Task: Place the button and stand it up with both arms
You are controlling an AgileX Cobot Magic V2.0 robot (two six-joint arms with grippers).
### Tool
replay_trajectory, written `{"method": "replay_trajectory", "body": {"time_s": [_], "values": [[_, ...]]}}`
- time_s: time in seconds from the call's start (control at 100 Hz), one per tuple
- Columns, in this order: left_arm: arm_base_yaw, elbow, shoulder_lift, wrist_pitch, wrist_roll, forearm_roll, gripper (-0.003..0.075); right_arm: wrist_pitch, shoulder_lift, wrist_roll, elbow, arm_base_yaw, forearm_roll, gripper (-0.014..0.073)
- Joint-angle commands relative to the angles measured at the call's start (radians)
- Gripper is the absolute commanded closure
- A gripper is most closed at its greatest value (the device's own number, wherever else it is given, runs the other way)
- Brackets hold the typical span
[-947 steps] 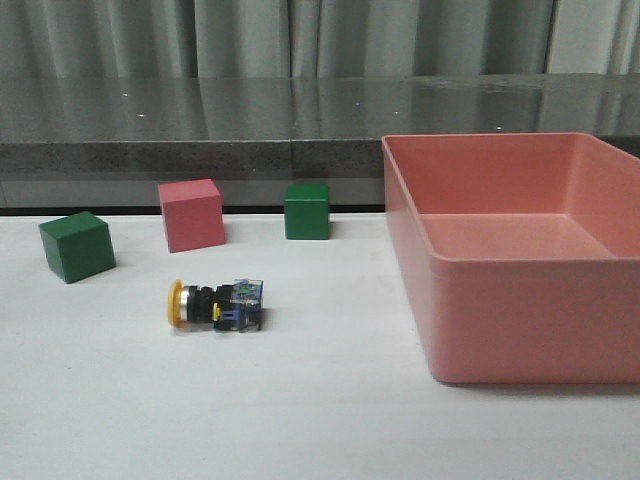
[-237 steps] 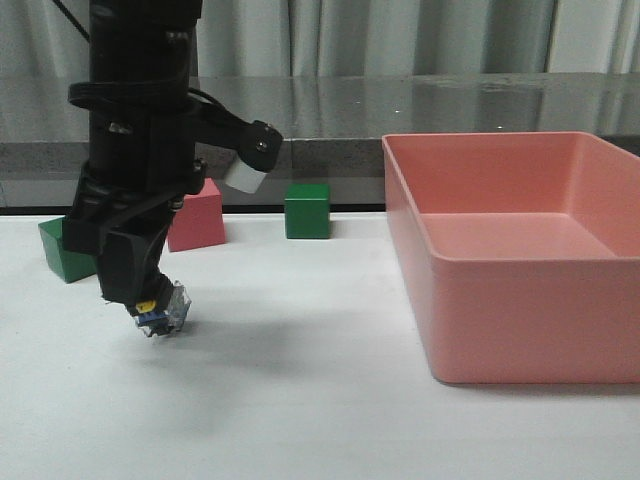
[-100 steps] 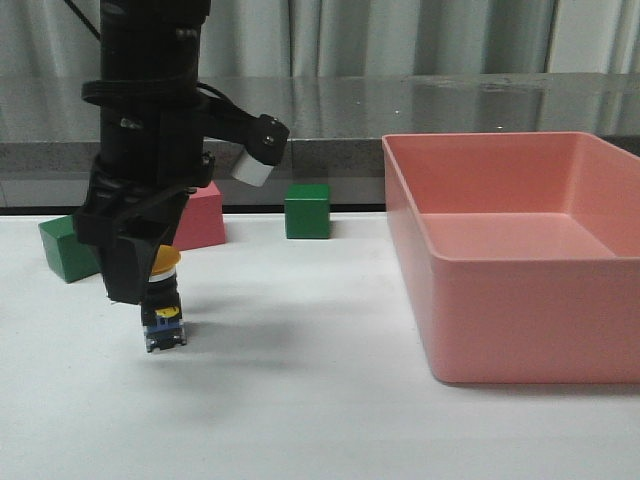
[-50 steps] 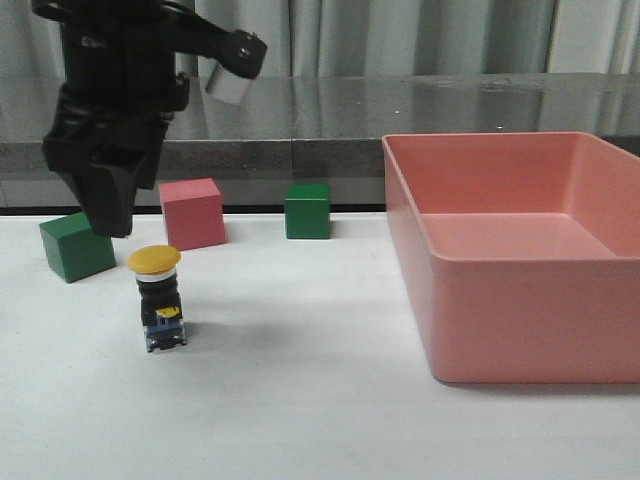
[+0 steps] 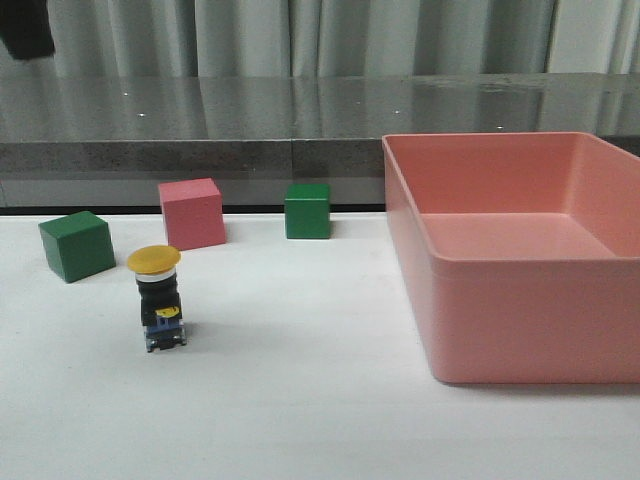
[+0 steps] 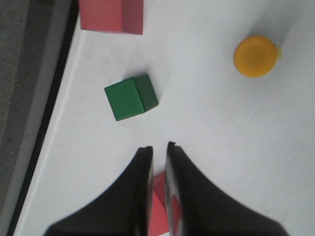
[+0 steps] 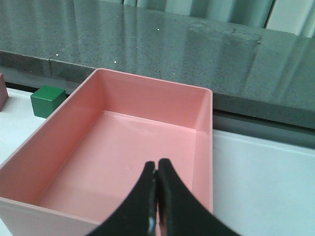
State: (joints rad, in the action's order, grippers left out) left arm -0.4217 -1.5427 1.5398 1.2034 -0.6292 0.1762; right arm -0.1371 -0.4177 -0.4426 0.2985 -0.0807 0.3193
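Note:
The button (image 5: 160, 300) stands upright on the white table at the front left, with its yellow cap (image 5: 153, 260) on top and its clear base down. Nothing touches it. In the left wrist view its cap (image 6: 253, 56) shows from above. My left gripper (image 6: 157, 146) is high above the table and well away from the button; its jaws are a narrow gap apart and empty. Only a black piece of the left arm (image 5: 25, 25) shows at the front view's top left corner. My right gripper (image 7: 156, 164) is shut and empty over the pink bin (image 7: 204, 128).
A green cube (image 5: 75, 245), a pink cube (image 5: 190, 213) and a second green cube (image 5: 307, 210) stand along the back of the table. The large pink bin (image 5: 520, 320) fills the right side. A dark counter ledge (image 5: 200, 155) runs behind the table.
My left gripper has let go of the button and risen up and to the left, almost out of the front view. The button stays standing where it was set down.

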Motion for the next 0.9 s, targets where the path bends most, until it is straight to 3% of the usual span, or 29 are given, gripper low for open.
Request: {"method": "replay_trajectory", "body": {"time_s": [0.0, 0.23, 0.45, 0.64, 0.89], "values": [[0.047, -0.025, -0.099, -0.106, 0.026, -0.097, 0.0739, 0.081, 0.000, 0.001, 0.025, 0.006, 0.008, 0.0703], [0.158, 0.113, -0.301, -0.408, 0.024, -0.284, 0.0739, 0.081, 0.000, 0.001, 0.025, 0.006, 0.008, 0.0703], [0.174, 0.469, -0.565, -0.752, 0.024, -0.360, 0.0739, 0.081, 0.000, 0.001, 0.025, 0.006, 0.008, 0.0703], [0.174, 0.783, -0.781, -1.000, 0.024, -0.516, 0.0739, 0.081, 0.000, 0.001, 0.025, 0.006, 0.008, 0.0703], [0.174, 1.073, -0.977, -1.233, 0.024, -0.629, 0.0739, 0.081, 0.000, 0.001, 0.025, 0.006, 0.008, 0.0703]]}}
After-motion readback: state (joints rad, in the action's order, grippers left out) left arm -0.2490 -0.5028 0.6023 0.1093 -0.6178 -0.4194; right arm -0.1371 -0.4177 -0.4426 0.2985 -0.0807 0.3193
